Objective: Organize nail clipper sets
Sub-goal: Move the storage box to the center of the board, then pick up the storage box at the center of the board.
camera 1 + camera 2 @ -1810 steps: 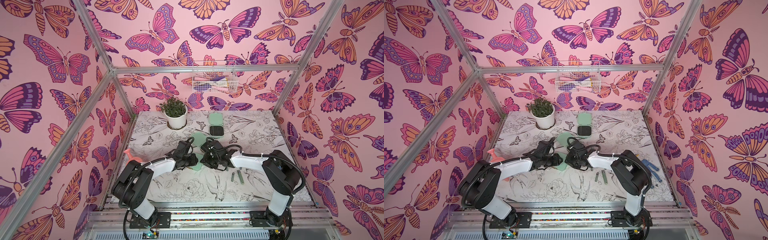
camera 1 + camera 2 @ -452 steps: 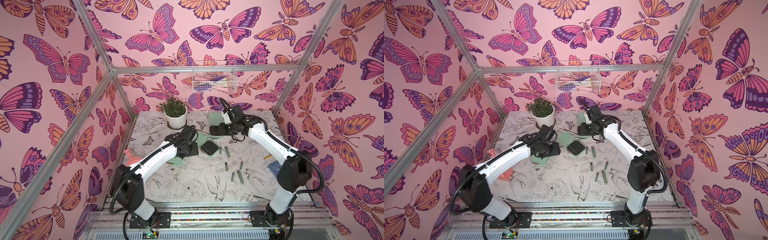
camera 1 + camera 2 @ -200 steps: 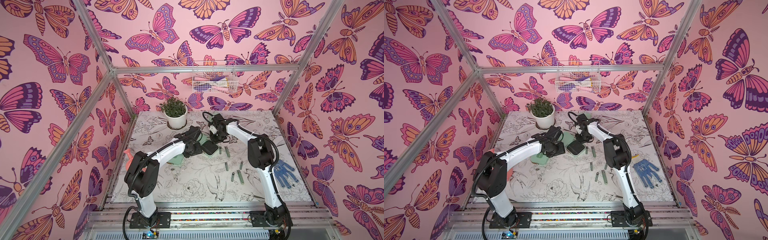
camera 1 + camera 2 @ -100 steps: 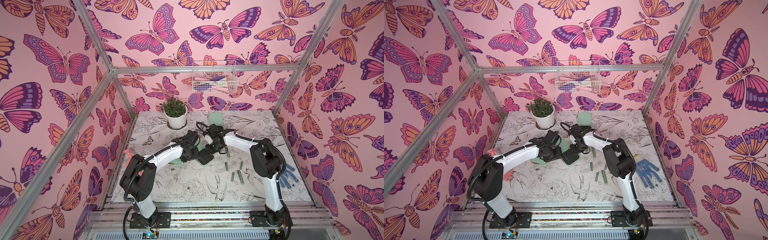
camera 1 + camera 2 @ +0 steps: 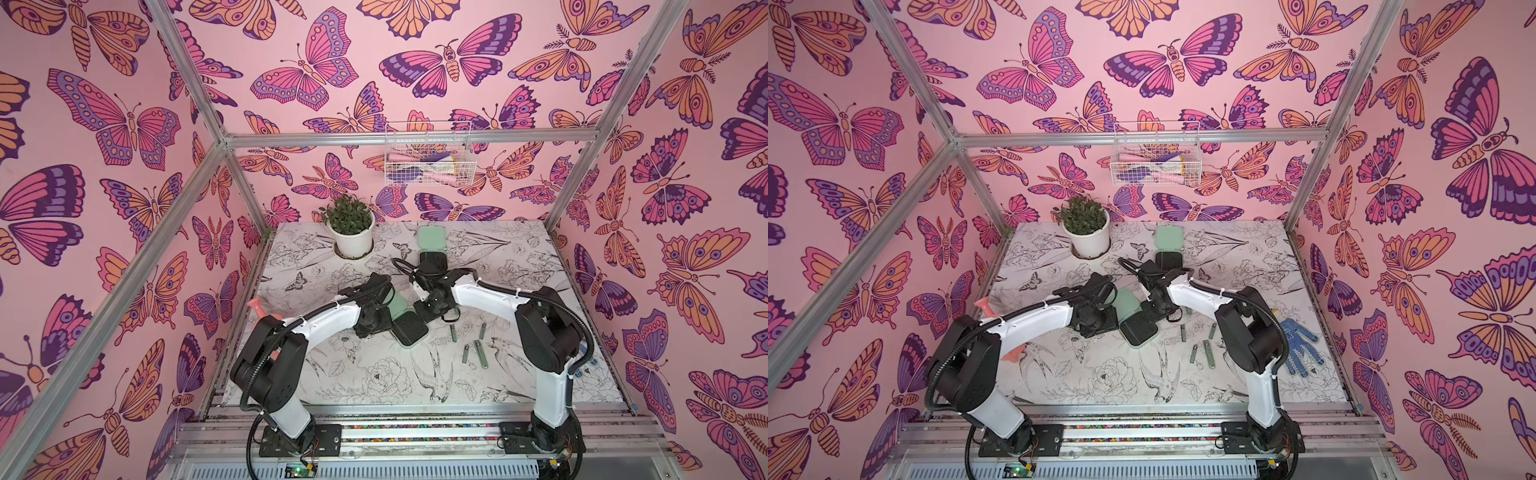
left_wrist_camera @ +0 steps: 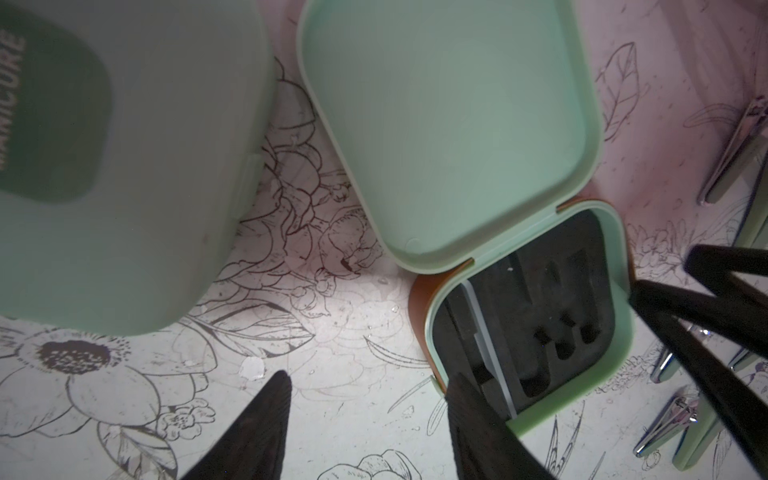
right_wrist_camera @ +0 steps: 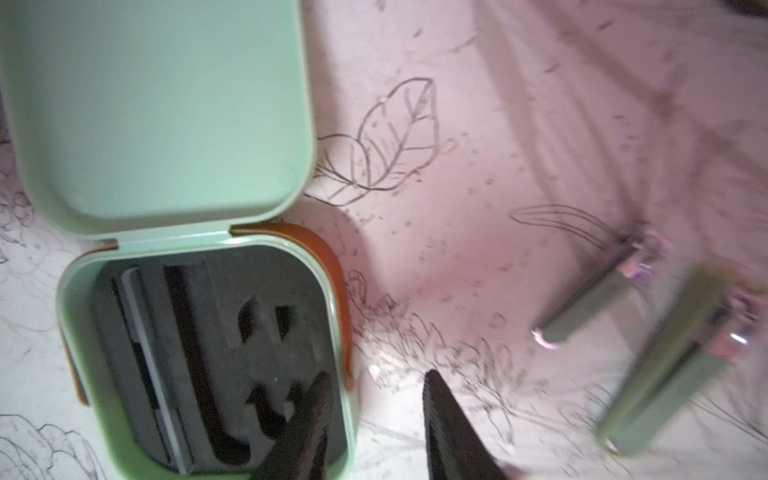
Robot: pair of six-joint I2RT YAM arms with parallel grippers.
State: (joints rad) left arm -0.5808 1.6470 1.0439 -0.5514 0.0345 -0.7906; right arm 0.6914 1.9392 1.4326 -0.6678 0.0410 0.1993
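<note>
Your right pincer (image 7: 378,374) is spreading apart, releasing the open case (image 7: 158,116) near the loose clippers (image 7: 590,307); your left pincer (image 6: 370,376) is waiting apart, empty. Filling looks next.

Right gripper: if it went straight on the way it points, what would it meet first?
Probably the side wall of the open mint case: the right gripper has open jaws astride it. Depth is unclear.
</note>
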